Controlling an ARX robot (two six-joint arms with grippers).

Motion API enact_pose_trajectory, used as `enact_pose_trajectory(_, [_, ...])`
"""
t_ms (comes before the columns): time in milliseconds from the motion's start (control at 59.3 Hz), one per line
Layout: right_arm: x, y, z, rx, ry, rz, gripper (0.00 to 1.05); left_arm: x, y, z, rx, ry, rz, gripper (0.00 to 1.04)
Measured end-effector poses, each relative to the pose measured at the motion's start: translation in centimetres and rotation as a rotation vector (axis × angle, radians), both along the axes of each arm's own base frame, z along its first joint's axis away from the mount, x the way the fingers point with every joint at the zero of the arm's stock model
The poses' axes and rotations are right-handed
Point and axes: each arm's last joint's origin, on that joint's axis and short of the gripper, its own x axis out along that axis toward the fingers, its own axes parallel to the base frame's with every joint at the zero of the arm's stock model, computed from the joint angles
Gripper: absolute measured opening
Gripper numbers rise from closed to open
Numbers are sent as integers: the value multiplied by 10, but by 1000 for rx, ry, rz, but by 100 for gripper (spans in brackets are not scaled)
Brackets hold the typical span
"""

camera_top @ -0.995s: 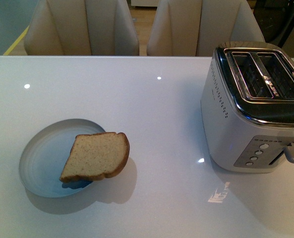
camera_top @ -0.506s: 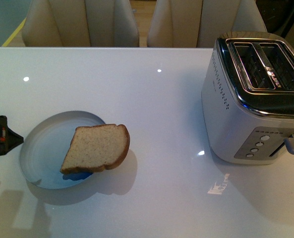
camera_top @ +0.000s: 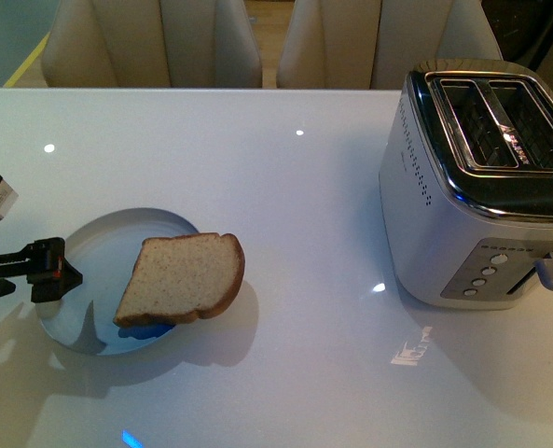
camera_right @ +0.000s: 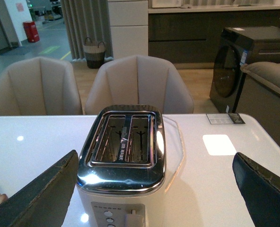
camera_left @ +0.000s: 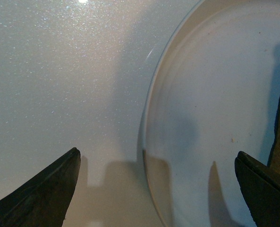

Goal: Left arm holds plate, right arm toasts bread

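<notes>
Since half a second ago the left gripper (camera_top: 48,273) has come further in from the table's (camera_top: 285,177) left edge and now sits at the plate's (camera_top: 99,245) left rim. Its jaws stand wide and hold nothing. In the left wrist view they straddle the rim, one finger (camera_left: 45,194) over the table and the other (camera_left: 265,191) over the plate, just beside the bread's crust. Whether either finger touches cannot be told.

The bread (camera_top: 183,278) lies on the plate's right half, tilted, with its rounded end hanging past the right rim.

The toaster (camera_top: 444,224) stands on the right of the table, well apart from the plate, its two slots facing up. The right gripper (camera_right: 155,158), seen only in its own wrist view, is spread wide, holds nothing and faces the toaster from the front. Two chairs (camera_top: 155,42) stand behind the table.
</notes>
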Motion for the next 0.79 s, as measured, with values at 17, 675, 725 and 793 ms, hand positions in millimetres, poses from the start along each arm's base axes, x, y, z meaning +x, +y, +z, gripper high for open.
enact_pose_trajectory(17, [0,0,0,0,0,0,96,1,-1,-1,-2,2,-1,97])
enact_pose_trajectory(675, [0,0,0,0,0,0,96,13,-2,-17,-62,70,74,12])
enact_pose_trajectory(725, [0,0,0,0,0,0,96,13,1,-17,-99,77,103,5])
enact_pose_trajectory(793, [0,0,0,0,0,0,96,12,4,-16,-131,81,129,3])
